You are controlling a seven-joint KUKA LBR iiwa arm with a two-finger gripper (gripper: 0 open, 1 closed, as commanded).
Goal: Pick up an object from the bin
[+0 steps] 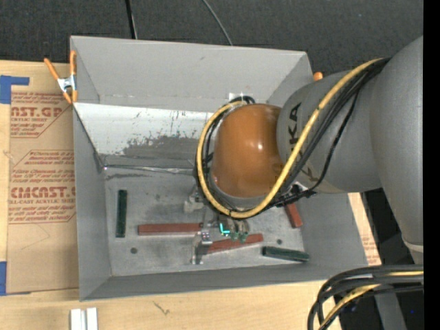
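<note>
My gripper [202, 243] hangs low over the bin floor near the front middle, below the orange dome. It sits between two flat red-brown sticks: one [167, 229] lies to its left and the other [238, 243] to its right, both nearly level with it. The ends of both sticks reach right up to the gripper; whether it touches either I cannot tell. A small pale grey piece [192, 201] lies just behind it, partly under the dome.
A dark green stick [121, 213] lies upright along the left side of the floor. Another dark green stick [285, 254] lies at the front right. A short red piece [294, 216] pokes out from under the arm at the right.
</note>
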